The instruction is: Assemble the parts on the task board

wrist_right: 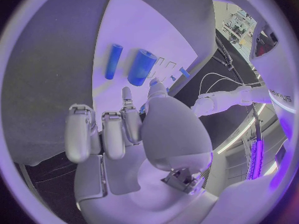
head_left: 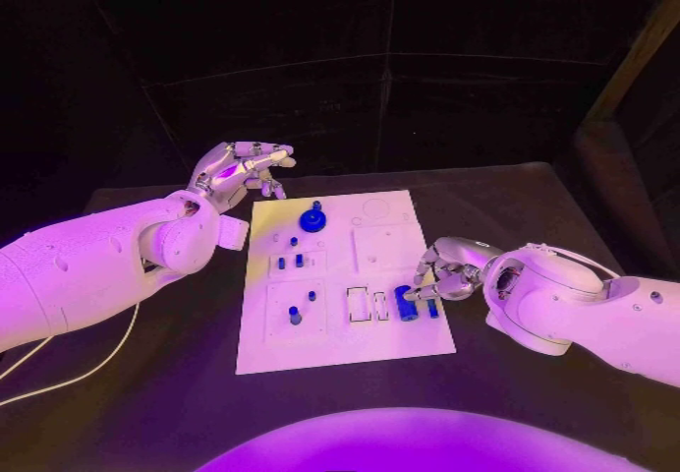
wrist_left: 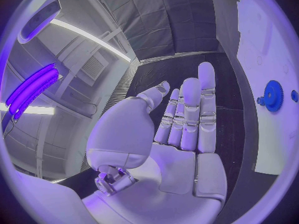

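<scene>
Two blue cylinders, thick (head_left: pixel 407 302) and thin (head_left: pixel 430 307), are lying loose near the task board (head_left: pixel 347 339) edge, right hand (head_left: pixel 451 275) being held just beside them w/ fingers curled on nothing, left hand (head_left: pixel 244 167) spread off-board; risk: cyl. being nudged and rolled off board during approach.

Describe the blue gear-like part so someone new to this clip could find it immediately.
Start from the white task board in the middle of the black table. Go to its far end, near the raised left hand; the blue gear lies there. It is a round toothed disc with a knob, whereas the other blue parts are small pegs or cylinders.
</scene>
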Available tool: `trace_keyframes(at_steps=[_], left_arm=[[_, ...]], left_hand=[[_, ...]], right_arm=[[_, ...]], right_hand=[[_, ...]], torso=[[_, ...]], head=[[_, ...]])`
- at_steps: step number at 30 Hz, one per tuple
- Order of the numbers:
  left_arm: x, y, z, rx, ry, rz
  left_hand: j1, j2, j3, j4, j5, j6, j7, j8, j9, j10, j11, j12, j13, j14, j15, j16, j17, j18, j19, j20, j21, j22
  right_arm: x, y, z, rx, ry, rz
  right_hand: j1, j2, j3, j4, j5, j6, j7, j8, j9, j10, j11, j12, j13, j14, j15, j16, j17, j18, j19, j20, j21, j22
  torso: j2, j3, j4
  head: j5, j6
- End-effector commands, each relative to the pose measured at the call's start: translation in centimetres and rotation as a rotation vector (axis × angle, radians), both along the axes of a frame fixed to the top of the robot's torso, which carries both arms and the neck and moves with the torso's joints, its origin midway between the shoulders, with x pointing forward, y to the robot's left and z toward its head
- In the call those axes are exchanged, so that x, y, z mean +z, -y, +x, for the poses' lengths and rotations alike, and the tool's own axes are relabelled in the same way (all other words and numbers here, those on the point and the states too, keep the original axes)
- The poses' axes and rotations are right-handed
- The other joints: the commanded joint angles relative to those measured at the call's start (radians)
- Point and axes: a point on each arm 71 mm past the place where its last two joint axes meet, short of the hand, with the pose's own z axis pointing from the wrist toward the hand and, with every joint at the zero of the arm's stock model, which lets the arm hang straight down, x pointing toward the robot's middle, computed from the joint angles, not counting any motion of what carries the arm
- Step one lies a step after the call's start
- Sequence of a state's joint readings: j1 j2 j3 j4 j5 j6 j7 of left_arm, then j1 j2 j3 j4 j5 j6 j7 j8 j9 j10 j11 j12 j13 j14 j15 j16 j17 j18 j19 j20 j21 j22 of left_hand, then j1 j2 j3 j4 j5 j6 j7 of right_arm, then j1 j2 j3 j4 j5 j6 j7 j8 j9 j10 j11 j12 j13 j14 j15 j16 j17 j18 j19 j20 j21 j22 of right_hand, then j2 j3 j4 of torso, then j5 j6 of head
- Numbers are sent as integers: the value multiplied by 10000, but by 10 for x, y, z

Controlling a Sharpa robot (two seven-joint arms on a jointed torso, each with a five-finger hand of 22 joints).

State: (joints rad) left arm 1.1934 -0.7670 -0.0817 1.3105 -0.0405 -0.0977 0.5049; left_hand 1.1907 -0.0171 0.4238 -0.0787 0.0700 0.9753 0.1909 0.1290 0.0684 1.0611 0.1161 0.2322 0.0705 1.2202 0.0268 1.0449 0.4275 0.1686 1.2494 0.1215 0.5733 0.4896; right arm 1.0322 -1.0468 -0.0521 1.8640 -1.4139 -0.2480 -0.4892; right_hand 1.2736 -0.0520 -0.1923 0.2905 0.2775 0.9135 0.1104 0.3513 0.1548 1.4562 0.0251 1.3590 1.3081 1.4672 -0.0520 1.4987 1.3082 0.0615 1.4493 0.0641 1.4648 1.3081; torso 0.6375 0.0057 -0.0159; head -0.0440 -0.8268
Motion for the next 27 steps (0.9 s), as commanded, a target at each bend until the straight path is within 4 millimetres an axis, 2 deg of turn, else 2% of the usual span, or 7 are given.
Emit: trace_keyframes(at_steps=[1, 16, 22, 27], left_arm=[[1, 1, 0, -79, 6, -88], [1, 0, -1, -91, -17, -85], [1, -2, -1, -69, -10, -82], [1, -3, -2, -58, -8, -81]], left_hand=[[23, -8, -50, -26, 43, -56, 23, 35, 11, -76, 21, 58, 13, -38, 8, 10, -9, 136, -63, 24, -39, -17], [27, -6, -50, -29, 45, -57, 23, 39, 11, -79, 21, 63, 13, -39, 8, 11, -11, 136, -62, 24, -41, -19], [11, -7, -67, -19, 44, -65, 29, 49, 11, -89, 26, 79, 13, -44, 11, 16, -16, 135, -61, 26, -47, -26], [8, -8, -69, -17, 43, -66, 30, 50, 11, -90, 27, 80, 13, -44, 11, 16, -17, 135, -60, 26, -47, -27]], right_arm=[[-5, -1, -1, 123, -201, -423], [-19, -11, 0, 197, -636, -777], [-28, -16, -4, 283, -941, -976], [-30, -17, -3, 208, -937, -1054]], right_hand=[[-139, 56, -106, 3, -31, -76, 5, 81, 18, 55, 26, 50, 316, 803, 78, 77, 1279, -92, 77, 0, 50, 51], [-252, 185, -145, -1, -105, -110, 7, 165, 36, 4, 32, -8, 297, 795, 85, 84, 1282, -98, 85, 7, 64, 87], [-252, 242, -143, -7, -114, -117, 8, 188, 40, -14, 34, -31, 286, 792, 88, 84, 1280, -99, 85, 9, 65, 94], [-164, 347, -127, -40, -42, -107, 1, 249, 54, -25, 30, -36, 310, 789, 88, 88, 1289, -100, 81, 12, 65, 100]], torso=[[3, -2, 0], [1, 8, 0], [-15, -20, -3], [-1, -7, 31]], head=[[-13, 7], [-44, -40], [-24, -31], [-28, -36]])
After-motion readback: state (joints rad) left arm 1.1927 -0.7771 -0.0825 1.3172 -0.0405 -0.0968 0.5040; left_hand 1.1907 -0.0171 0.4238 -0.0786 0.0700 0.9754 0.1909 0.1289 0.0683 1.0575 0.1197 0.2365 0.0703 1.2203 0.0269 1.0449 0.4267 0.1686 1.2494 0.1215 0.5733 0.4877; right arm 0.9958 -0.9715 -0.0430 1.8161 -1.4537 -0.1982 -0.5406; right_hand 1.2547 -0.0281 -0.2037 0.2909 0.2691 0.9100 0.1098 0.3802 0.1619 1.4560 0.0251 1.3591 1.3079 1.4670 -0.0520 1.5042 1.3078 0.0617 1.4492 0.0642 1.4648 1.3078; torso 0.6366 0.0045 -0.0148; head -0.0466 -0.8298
